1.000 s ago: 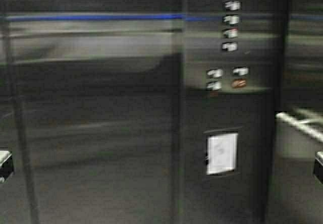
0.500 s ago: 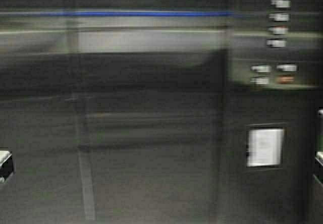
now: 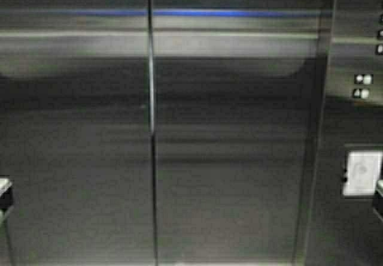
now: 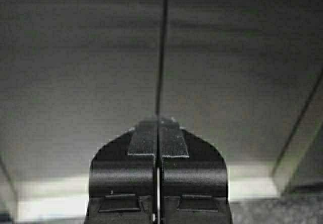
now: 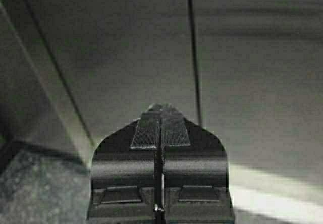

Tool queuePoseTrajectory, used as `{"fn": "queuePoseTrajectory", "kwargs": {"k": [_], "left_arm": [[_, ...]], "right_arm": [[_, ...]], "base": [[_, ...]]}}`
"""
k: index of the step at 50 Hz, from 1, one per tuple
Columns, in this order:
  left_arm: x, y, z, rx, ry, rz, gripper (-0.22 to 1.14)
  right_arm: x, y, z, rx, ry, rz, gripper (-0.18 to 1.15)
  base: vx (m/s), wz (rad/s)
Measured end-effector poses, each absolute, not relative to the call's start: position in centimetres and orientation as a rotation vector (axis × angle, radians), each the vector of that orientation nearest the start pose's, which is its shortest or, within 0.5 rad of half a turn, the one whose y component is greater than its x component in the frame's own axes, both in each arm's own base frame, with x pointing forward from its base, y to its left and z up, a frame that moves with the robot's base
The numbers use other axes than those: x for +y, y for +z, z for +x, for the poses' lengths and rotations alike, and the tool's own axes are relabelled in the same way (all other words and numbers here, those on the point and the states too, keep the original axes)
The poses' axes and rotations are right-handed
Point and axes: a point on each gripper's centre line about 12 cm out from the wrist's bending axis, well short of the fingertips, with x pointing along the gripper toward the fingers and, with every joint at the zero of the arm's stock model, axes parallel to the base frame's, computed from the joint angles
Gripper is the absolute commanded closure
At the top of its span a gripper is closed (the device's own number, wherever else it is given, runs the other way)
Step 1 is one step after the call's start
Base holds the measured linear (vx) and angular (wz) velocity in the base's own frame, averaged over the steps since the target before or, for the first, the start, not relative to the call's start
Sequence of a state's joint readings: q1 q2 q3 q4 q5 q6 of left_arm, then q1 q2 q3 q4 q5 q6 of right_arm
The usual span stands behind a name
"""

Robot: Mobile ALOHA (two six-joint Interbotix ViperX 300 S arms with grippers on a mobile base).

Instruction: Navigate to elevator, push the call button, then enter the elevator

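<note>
The elevator's brushed steel doors [image 3: 233,152] fill the high view, closed, with the centre seam left of the middle. They also fill the left wrist view as doors [image 4: 75,72] and the right wrist view as doors [image 5: 252,67]. The call button is out of view. My left gripper [image 4: 158,120] is shut and empty, pointing at the seam low on the doors. My right gripper [image 5: 160,108] is shut and empty too, aimed at the door near the centre seam. Only a corner of each arm shows at the high view's side edges.
A steel panel with small square buttons [image 3: 362,86] and a white notice [image 3: 361,172] stands at the right edge, past the door frame post [image 3: 317,128]. Speckled floor [image 5: 35,188] lies below the right gripper. A bright sill strip [image 4: 45,199] runs along the door's foot.
The robot has turned left: the button panel slid from the middle to the right edge of the high view, and the door seam slid from the left edge toward the middle. The handrail has left the view.
</note>
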State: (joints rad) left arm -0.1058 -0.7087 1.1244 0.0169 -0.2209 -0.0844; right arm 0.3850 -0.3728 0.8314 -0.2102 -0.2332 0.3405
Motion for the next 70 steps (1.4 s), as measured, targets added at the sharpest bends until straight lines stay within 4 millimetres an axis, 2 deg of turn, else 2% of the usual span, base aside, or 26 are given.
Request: {"fn": "queuePoseTrajectory", "kwargs": {"k": [22,70], "left_arm": [[-2.65,24.86,23.79,0.199,-0.104,-0.070,0.89],[-2.66,25.15,23.85,0.175,-0.106,-0.071,0.89]], "right_arm": [[13.02,26.08,30.43,0.248,0.424,0.100,0.90],[13.08,26.28,30.43,0.228,0.430,0.105,0.90]], "base": [[-0.02,-0.02],[0.00,0.00]]}}
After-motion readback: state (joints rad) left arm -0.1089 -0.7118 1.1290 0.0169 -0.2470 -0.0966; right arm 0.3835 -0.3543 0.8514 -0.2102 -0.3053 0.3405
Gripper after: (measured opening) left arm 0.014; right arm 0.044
